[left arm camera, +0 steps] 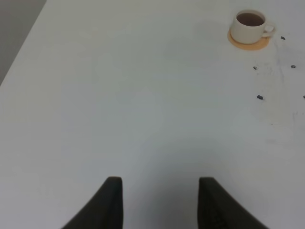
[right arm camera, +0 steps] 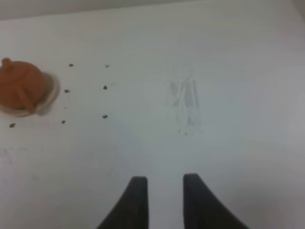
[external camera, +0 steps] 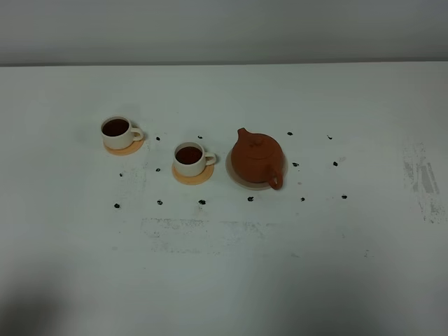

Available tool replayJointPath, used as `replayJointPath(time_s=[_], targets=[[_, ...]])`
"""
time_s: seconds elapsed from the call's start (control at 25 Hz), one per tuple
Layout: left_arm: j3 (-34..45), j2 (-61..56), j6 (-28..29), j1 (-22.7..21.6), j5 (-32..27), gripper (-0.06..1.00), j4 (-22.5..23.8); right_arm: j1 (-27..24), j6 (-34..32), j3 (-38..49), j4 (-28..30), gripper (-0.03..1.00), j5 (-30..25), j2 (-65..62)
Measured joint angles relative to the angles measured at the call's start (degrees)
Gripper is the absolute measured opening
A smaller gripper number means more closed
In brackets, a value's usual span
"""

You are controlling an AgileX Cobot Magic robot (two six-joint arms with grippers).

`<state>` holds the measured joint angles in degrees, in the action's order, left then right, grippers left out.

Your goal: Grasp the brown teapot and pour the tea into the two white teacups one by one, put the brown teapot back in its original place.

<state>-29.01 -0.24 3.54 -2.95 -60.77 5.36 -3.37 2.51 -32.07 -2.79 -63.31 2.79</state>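
The left gripper hangs over bare white table with its two dark fingers standing well apart and nothing between them. Well ahead of it, off toward the middle of the table, the first of the two white teacups stands on an orange coaster, filled with dark tea, its handle on the side toward the teapot. Farther from that gripper, the second teacup stands on its own orange coaster, also holding dark tea. Just beyond this cup the brown teapot sits upright with its lid on, on the pale round disc, spout toward the back of the table, loop handle toward the front. Small dark specks lie scattered around cups and pot. The right gripper is clear of everything, fingers a narrow gap apart and empty; the teapot lies well ahead of it, toward the cups' side, and a scuffed grey patch lies straight ahead.
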Motion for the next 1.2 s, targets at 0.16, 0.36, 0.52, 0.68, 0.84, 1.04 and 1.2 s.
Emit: replayJointPath(time_s=[0.16, 0.36, 0.52, 0.68, 0.84, 1.04, 1.2], targets=[[0.00, 0.00, 0.00, 0.00, 0.00, 0.40, 0.00, -0.04, 0.05, 3.20, 1.67, 0.21, 0.44, -1.62], [0.00, 0.00, 0.05, 0.00, 0.00, 0.40, 0.00, -0.04, 1.10, 3.26, -1.30, 0.21, 1.11, -1.89], [0.00, 0.00, 0.05, 0.00, 0.00, 0.40, 0.00, -0.04, 1.17, 3.26, -4.17, 0.21, 1.11, -1.89], [0.00, 0.00, 0.05, 0.00, 0.00, 0.40, 0.00, -0.04, 1.34, 3.26, -6.92, 0.21, 1.24, -1.89], [0.00, 0.00, 0.05, 0.00, 0.00, 0.40, 0.00, -0.04, 1.34, 3.26, -7.43, 0.21, 1.49, -2.89], [0.00, 0.00, 0.05, 0.00, 0.00, 0.40, 0.00, -0.04, 1.38, 3.26, -7.75, 0.21, 1.49, -3.17], [0.00, 0.00, 0.05, 0.00, 0.00, 0.40, 0.00, -0.47, 1.38, 3.26, -7.80, 0.21, 1.49, -3.17]])
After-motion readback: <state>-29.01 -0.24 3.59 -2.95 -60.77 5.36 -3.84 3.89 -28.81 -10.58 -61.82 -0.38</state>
